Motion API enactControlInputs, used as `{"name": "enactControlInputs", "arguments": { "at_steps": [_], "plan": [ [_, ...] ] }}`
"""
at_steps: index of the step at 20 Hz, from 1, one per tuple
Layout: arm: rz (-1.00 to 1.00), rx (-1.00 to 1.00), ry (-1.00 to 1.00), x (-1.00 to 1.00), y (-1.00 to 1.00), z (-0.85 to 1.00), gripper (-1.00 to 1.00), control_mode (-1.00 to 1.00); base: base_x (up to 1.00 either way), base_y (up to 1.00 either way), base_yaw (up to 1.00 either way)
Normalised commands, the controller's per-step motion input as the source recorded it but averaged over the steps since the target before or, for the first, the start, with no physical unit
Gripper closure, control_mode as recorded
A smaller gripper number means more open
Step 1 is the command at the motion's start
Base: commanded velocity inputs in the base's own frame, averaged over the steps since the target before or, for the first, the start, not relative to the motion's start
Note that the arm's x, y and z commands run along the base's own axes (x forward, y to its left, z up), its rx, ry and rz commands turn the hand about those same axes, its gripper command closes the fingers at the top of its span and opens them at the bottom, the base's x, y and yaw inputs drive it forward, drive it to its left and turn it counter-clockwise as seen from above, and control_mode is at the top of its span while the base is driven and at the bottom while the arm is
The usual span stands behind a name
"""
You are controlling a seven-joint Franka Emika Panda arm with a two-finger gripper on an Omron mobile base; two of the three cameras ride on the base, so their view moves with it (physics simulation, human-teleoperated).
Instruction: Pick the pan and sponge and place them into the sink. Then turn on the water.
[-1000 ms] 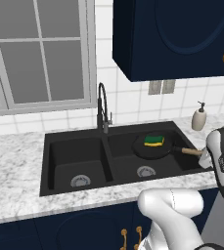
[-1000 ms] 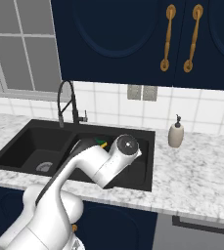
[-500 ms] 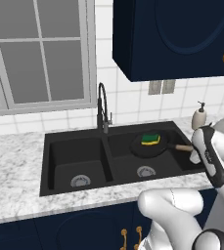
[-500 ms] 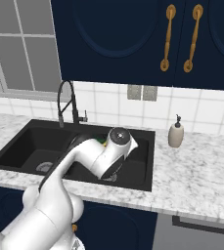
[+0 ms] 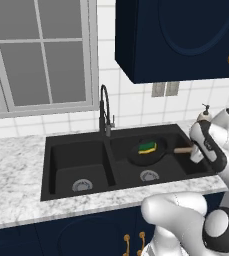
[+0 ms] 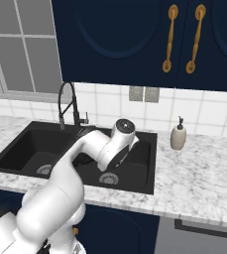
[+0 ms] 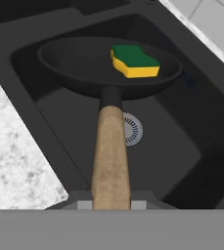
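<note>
Over the right basin of the sink (image 5: 76, 150) you have the pan (image 5: 147, 155) held level above the round silver drain (image 5: 149, 175), with the jaws of the gripper (image 5: 195, 150) clamped narrow on the far end of its wooden handle (image 7: 110, 151). The sponge (image 7: 134, 61) lies inside the pan, green side up, toward the rim nearer the back of the sink. Your hand view gives you what the base views cannot: the handle running straight back between the jaws, and the drain showing clear below the pan's bowl, so the pan is not touching the basin floor. The left base view shows you the whole layout instead: the empty left basin, the black gooseneck faucet (image 5: 105, 112) behind the divider, the marble surface (image 5: 16, 175) around the sink. From the right base view the arm covers the pan, though you do see the soap dispenser (image 6: 178, 135) standing on the surface right of the sink.
</note>
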Motion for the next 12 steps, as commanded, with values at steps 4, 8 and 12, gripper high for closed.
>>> {"name": "enactControlInputs", "arguments": {
  "at_steps": [4,8,12],
  "plan": [
    [0.10,0.00,0.10,0.31,0.00,-0.18,1.00,-1.00,0.00,0.00,0.00],
    [0.04,0.00,0.10,0.09,0.00,-0.40,1.00,-1.00,0.00,0.00,0.00],
    [0.00,0.00,0.08,0.28,0.00,-0.29,1.00,-1.00,0.00,0.00,0.00]
  ]
}}
